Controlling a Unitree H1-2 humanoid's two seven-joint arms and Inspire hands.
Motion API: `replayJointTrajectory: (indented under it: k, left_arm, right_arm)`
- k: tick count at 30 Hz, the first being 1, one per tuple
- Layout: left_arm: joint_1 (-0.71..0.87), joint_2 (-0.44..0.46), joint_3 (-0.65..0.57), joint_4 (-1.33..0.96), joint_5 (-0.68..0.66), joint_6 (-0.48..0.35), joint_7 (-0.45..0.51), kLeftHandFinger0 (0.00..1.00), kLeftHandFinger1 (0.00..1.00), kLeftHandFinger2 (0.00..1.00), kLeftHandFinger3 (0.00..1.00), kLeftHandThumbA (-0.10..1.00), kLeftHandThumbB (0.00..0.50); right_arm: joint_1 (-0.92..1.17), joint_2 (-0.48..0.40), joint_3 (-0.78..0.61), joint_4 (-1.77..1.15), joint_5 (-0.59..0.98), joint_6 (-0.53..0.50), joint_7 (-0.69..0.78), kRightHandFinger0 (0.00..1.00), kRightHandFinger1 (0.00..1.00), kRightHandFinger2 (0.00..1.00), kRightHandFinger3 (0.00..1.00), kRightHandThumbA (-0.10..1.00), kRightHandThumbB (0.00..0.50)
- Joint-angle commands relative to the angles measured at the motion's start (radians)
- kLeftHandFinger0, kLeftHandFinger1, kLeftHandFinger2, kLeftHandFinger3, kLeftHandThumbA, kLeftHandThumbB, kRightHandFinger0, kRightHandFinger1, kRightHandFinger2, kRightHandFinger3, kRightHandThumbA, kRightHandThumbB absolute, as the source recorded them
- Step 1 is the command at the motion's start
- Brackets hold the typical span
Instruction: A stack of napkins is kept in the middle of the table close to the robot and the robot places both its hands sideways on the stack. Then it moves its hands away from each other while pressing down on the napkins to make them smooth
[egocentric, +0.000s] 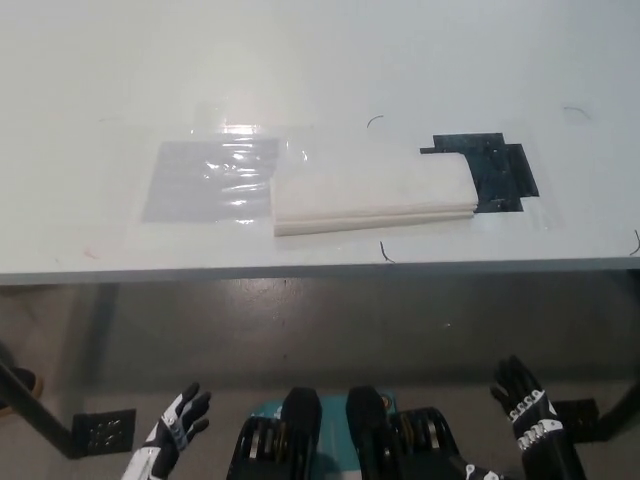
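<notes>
A white stack of napkins (372, 188) lies flat on the pale table (320, 70), near its front edge. Its left end sits at the edge of a clear plastic sheet (212, 178). Its right end overlaps a dark patch (500, 172) on the tabletop. Neither hand touches the stack. My white left hand (172, 432) hangs below the table edge at the lower left, fingers apart, holding nothing. Down at the lower right, also below the table, my black right hand (528, 418) is spread and holds nothing.
The table's front edge (320, 272) runs across the middle of the picture. Below it is grey floor. Dark floor fittings (100, 430) show at the lower left and lower right (580, 415).
</notes>
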Motion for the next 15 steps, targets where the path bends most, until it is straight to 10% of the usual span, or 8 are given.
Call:
replayJointTrajectory:
  k: [1,15]
  left_arm:
    - [-0.004,-0.009,0.014,-0.003,-0.053,0.056,-0.014,1.0,1.0,1.0,1.0,1.0,0.215]
    - [0.02,-0.005,0.011,-0.003,-0.05,0.053,-0.012,1.0,1.0,1.0,1.0,1.0,0.21]
  right_arm:
    - [-0.019,0.008,-0.013,0.013,-0.006,-0.087,-0.023,1.0,1.0,1.0,1.0,1.0,0.378]
    - [0.003,0.007,-0.009,-0.019,0.043,-0.055,-0.018,1.0,1.0,1.0,1.0,1.0,0.394]
